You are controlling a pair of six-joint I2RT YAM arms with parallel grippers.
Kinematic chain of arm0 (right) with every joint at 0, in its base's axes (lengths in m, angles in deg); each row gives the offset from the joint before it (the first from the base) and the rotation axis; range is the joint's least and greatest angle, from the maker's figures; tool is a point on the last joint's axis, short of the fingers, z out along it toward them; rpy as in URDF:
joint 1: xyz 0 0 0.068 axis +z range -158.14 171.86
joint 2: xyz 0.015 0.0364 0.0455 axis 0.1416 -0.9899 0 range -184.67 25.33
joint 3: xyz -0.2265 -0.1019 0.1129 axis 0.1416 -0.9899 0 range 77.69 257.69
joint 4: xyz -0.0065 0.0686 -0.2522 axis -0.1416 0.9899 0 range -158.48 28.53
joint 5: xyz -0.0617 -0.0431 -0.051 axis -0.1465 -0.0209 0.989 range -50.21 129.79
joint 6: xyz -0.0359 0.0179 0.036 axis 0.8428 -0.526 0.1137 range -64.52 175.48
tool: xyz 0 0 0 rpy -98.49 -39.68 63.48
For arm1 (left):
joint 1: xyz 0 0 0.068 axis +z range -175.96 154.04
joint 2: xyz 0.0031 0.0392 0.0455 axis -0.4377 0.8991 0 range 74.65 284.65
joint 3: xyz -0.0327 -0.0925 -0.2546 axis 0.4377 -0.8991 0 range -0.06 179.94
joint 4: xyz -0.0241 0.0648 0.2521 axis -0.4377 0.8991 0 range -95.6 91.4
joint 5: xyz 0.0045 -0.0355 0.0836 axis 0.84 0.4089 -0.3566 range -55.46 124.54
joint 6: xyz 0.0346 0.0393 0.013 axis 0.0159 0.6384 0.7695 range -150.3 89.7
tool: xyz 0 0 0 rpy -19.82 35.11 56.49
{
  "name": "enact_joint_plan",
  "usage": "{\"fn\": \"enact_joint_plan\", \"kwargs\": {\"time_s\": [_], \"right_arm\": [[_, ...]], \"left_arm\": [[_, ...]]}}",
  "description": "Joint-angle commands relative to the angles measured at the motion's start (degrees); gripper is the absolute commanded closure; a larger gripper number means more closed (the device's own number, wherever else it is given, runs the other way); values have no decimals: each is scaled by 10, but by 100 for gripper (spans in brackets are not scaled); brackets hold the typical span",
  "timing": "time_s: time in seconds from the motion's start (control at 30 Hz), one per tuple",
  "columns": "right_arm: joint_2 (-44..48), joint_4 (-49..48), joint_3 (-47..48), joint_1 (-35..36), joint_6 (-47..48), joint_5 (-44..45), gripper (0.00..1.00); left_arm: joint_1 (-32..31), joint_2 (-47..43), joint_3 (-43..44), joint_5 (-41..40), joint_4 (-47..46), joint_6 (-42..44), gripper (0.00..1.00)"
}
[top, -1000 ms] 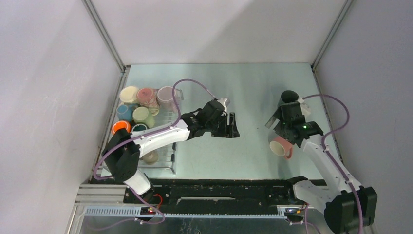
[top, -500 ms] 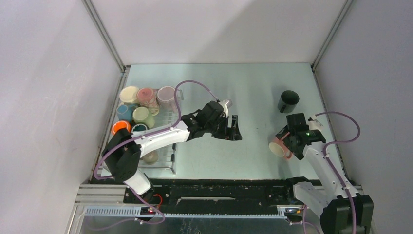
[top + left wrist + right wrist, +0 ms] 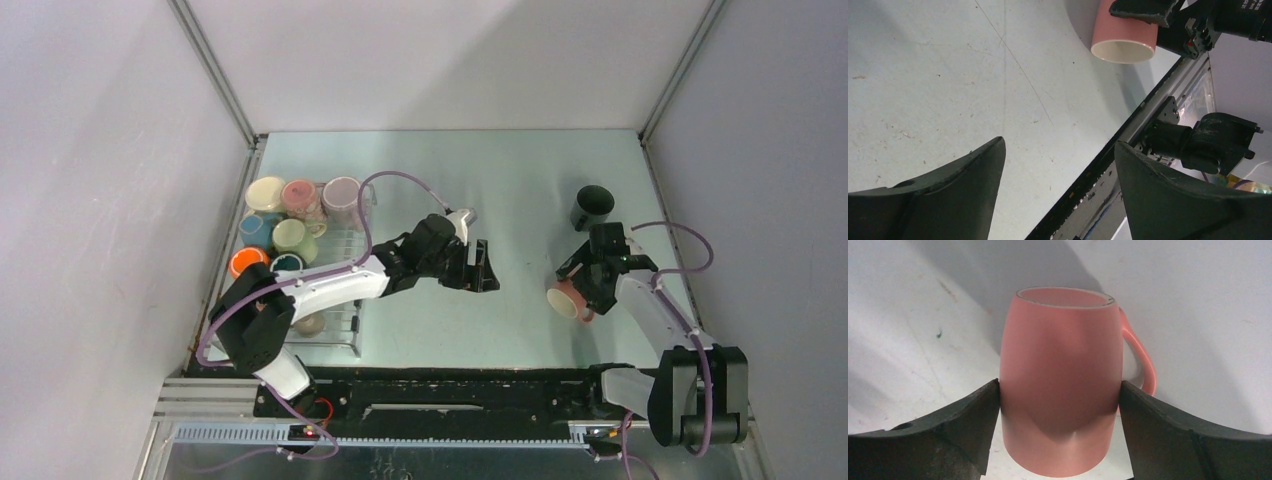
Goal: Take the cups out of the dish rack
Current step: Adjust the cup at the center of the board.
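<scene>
The dish rack (image 3: pixel 347 338) lies at the table's left and holds several cups, among them cream (image 3: pixel 266 192), pale green (image 3: pixel 291 236) and orange (image 3: pixel 246 262) ones. A pink cup (image 3: pixel 563 299) (image 3: pixel 1063 350) lies tilted on the table at the right. My right gripper (image 3: pixel 585 288) (image 3: pixel 1059 384) is shut on it, a finger pressed to each side of its body, the handle off to the right. A dark cup (image 3: pixel 592 205) stands upright behind it. Over the bare mid-table, my left gripper (image 3: pixel 480 265) (image 3: pixel 1059 142) is open and empty. Its camera sees the pink cup (image 3: pixel 1124 35) from the mouth.
White walls close in the table on three sides. A black rail (image 3: pixel 450 385) (image 3: pixel 1128 140) runs along the near edge, with the right arm's base (image 3: pixel 1218 142) on its right end. A beige cup (image 3: pixel 310 322) sits at the rack's near end, under the left arm.
My right gripper came back from the dark cup to the pink cup and closed around it. My left gripper opened wider and drifted slightly toward the near edge.
</scene>
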Motion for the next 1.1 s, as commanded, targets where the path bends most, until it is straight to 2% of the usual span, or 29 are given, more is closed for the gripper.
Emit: {"fn": "enact_joint_plan", "kwargs": {"time_s": [0.0,0.3,0.6,1.07], "right_arm": [[-25,-54,10,30,-24,-97,14],[-102,-87,56,102,-81,-226,17],[-146,-93,96,109,-91,-294,17],[-188,-95,139,106,-97,-342,17]], "left_arm": [[-3,-12,-36,-17,-99,3,15],[-27,29,-59,-91,-216,45,22],[-44,35,-103,-139,-273,93,30],[-57,90,-42,-183,-253,127,41]]}}
